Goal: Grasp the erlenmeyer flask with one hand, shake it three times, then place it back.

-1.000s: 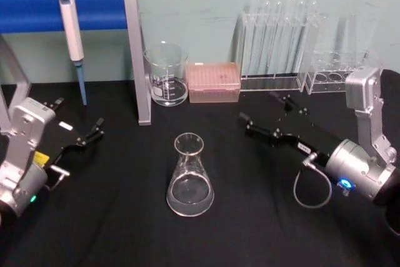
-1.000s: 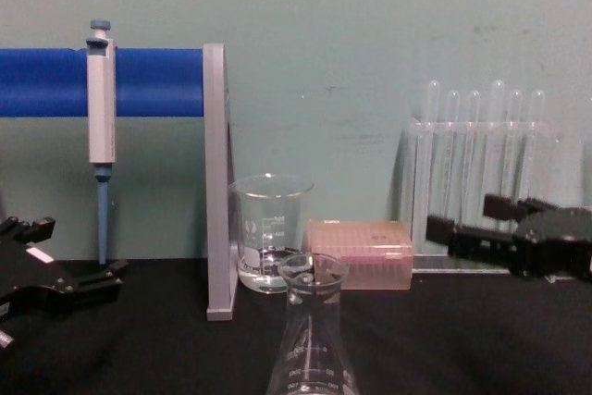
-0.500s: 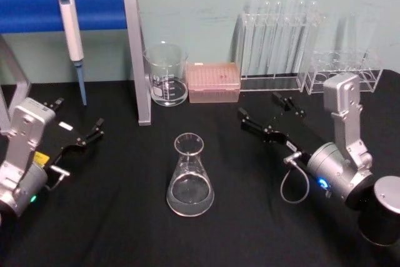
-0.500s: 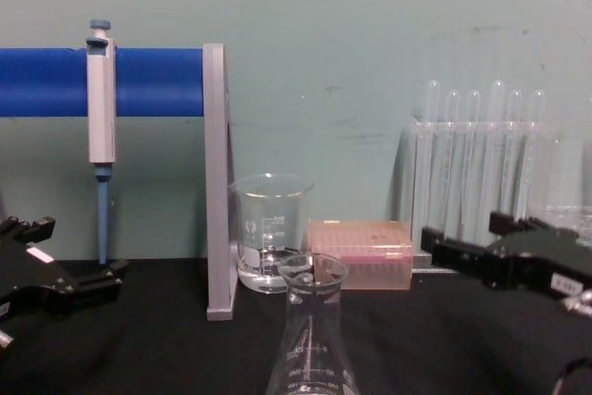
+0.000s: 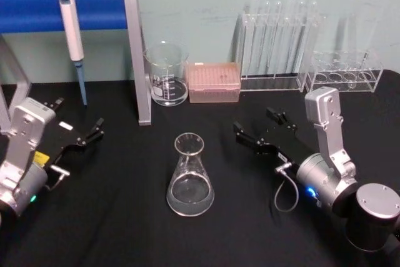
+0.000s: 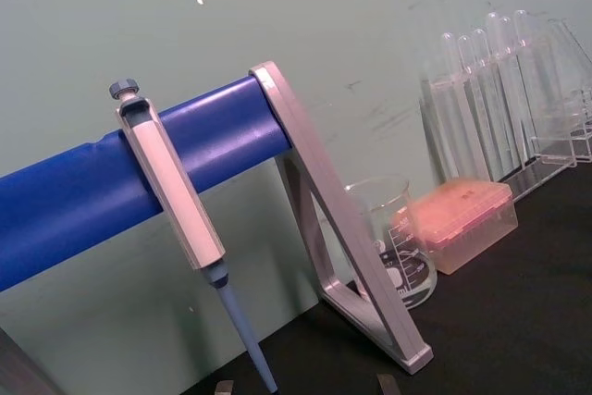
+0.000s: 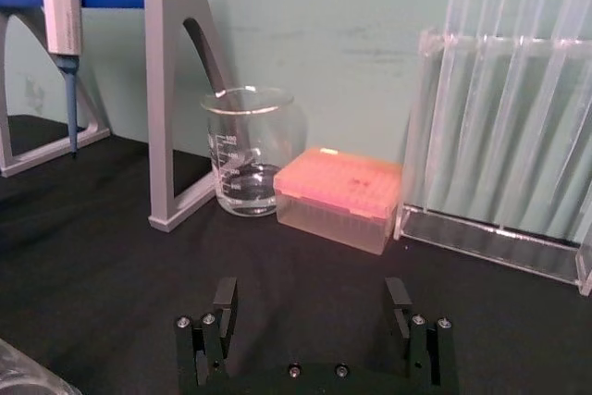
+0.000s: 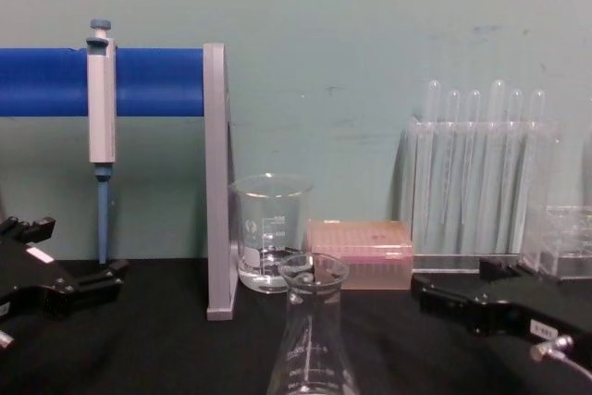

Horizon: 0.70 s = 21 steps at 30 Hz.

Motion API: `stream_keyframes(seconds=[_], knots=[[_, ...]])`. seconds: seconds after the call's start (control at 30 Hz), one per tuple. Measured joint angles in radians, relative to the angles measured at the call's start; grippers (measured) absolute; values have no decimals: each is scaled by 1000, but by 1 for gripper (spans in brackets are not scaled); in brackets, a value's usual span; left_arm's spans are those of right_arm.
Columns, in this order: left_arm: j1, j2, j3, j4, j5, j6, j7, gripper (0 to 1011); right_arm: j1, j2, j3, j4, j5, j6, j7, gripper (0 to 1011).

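The erlenmeyer flask (image 5: 190, 176) is standing upright and ungripped on the black tabletop (image 5: 125, 229), roughly midway between the two arms, with a little clear liquid pooling in its wide base. The right pincer (image 5: 257, 128) is hovering low just to the flask's right, apart from the glass, its two black fingers spread wide and pointing toward the back-left; the right wrist view is showing both fingers (image 7: 225, 307) parted with open tabletop between them, and a sliver of the flask's glass at the lower corner. The chest view is catching the flask's flared rim and white graduation marks side-on, with the right pincer's body entering low from the right. The left pincer (image 5: 80, 134) is sitting well off to the flask's left, jaws apart, near the grey stand (image 5: 137, 54) carrying a blue bar (image 5: 37, 9) and a hanging pipette (image 5: 72, 29). Behind the flask, a glass beaker (image 5: 166, 74), a pink tip box (image 5: 214, 82) and a rack of test tubes (image 5: 278, 45) are lining the wall; the left wrist view is looking up at these from a tilt.
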<state>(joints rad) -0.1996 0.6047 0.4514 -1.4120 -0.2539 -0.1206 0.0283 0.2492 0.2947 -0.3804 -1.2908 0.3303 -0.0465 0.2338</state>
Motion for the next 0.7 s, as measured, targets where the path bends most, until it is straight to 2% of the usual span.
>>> stream_keyframes(seconds=[0.3,0.7], knots=[[0,0,0,0,0,0,0,1001,-2,-16,19,11,-11,13,4,1000],[0,0,0,0,0,0,0,1001,-3,-14,17,11,-11,13,4,1000]])
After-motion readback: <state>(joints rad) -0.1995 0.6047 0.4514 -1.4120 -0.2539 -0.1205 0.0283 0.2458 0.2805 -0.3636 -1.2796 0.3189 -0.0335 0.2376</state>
